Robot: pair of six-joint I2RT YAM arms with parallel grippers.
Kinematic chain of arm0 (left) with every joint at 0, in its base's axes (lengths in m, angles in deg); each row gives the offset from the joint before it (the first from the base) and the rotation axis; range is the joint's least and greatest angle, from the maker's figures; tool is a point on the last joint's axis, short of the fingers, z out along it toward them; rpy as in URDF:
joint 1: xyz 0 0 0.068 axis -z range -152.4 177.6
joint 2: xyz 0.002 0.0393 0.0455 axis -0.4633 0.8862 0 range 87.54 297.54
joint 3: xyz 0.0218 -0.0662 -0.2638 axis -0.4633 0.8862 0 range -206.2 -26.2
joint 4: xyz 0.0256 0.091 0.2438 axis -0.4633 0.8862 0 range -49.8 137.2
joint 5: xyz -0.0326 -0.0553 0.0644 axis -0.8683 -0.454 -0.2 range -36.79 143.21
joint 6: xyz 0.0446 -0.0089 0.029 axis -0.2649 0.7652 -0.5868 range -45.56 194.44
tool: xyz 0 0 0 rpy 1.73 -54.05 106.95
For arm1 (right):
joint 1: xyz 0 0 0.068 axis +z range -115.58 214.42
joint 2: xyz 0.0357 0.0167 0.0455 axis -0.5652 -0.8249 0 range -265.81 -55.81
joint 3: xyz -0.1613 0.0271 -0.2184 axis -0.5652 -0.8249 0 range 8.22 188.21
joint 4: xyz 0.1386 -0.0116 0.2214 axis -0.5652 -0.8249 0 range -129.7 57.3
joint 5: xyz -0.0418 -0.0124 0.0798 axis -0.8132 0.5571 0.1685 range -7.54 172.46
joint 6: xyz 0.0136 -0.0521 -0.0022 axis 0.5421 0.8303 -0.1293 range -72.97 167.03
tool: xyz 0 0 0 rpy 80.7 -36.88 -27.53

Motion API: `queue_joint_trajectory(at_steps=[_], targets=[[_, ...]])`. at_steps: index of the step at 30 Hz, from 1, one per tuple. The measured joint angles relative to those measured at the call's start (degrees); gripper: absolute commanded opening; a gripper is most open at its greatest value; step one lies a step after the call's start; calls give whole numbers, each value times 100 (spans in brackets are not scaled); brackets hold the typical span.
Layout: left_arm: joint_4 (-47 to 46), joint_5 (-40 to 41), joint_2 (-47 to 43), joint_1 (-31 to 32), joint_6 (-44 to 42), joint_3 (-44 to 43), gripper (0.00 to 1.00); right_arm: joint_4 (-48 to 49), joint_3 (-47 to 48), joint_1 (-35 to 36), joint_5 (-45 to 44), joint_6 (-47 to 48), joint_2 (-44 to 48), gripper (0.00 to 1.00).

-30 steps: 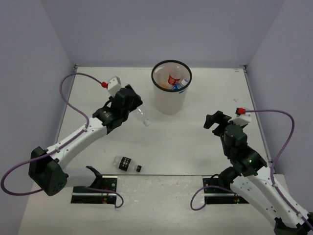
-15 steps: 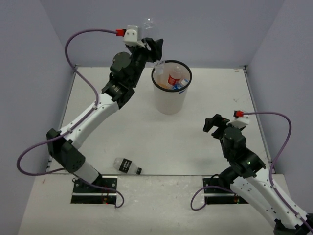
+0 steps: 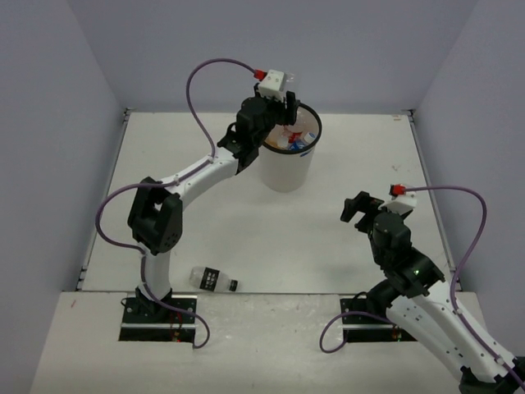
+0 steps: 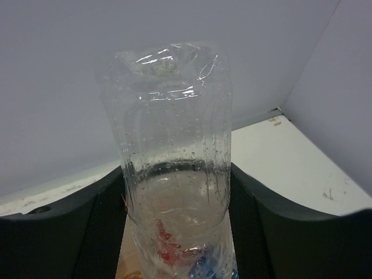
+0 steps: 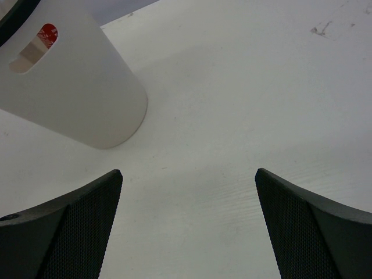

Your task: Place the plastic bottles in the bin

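Now the left tool [image 4: 177, 195] pinches the long, plain clear plastic bottle [image 4: 168, 116] around its middle, holding it above the rim of the white round tapered bin [image 3: 287, 168]. A red-labelled bottle [image 3: 292, 131] and a blue-labelled bottle [image 3: 303, 144] lie inside the bin. For a clean release, the clear bottle should probably sit fully over the bin's opening before the fingers part, lest it strike the thin black rim. The right tool [image 5: 187, 197], spread and empty, waits near the bin's right side. A black-labelled, black-capped bottle [image 3: 212, 277] lies on the white surface [image 3: 205, 213], well apart from the bin.
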Motion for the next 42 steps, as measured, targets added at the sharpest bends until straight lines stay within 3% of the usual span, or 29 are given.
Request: queue_joint_trajectory(at_steps=[1, 11, 15, 19, 25, 29, 32, 37, 42], targets=[[-26, -32, 0, 0, 1, 104, 100, 0, 0, 0, 1, 12, -6, 99], [-89, -197, -469, 31, 45, 334, 100, 0, -24, 0, 2, 22, -6, 99], [6, -174, -1242, 32, 84, 584, 100, 12, -22, -2, 280, 204, 13, 99], [462, 31, -2168, 31, 203, 685, 100, 150, 21, 1, 1286, 605, 93, 99], [1705, 1145, -3948, 37, 589, 1628, 100, 520, 414, 696, 2386, 1216, -441, 99], [2541, 1797, -5322, -61, 1192, 3067, 100, 788, 1011, 2226, 2548, 1783, -1657, 99], [3327, 2196, -5984, -248, 1620, 3909, 100, 1224, 1568, 2885, 3088, 2163, -2858, 99], [4097, 2431, -6448, -926, 2195, 4709, 100, 1598, 2376, 3507, 3787, 2736, -4596, 99], [4392, 2270, -6315, -1865, 2508, 4822, 100, 1923, 3515, 4162, 4177, 3162, -6388, 99]])
